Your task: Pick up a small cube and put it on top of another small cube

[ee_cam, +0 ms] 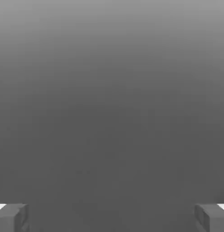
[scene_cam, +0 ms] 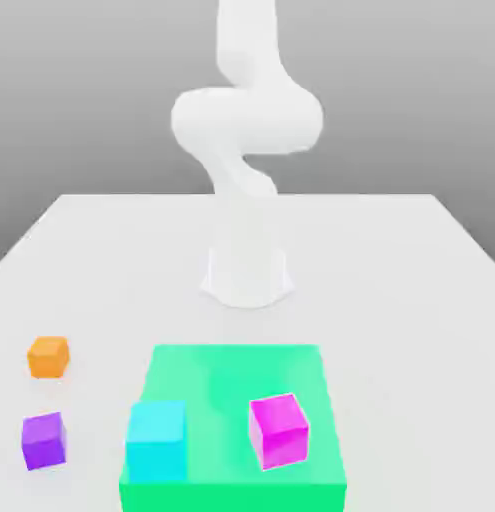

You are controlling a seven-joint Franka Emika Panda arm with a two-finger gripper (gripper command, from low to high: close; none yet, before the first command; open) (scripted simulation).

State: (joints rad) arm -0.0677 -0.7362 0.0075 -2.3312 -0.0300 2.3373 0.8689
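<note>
Gripper (ee_cam: pixel 112 217) released, fingers wide apart; orange cube (scene_cam: pixel 48 356) near purple cube (scene_cam: pixel 42 440).

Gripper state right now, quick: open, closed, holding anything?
Gripper: open, fingers wide apart, nothing between them; the orange cube sits on the table.

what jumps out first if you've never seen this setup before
The white robot arm rising from the middle of the pale table, and the bright green platform at the front carrying a cyan cube and a magenta cube. Off the platform at the exterior view's left sit a small orange cube and, nearer the front, a small purple cube, apart from each other.
</note>
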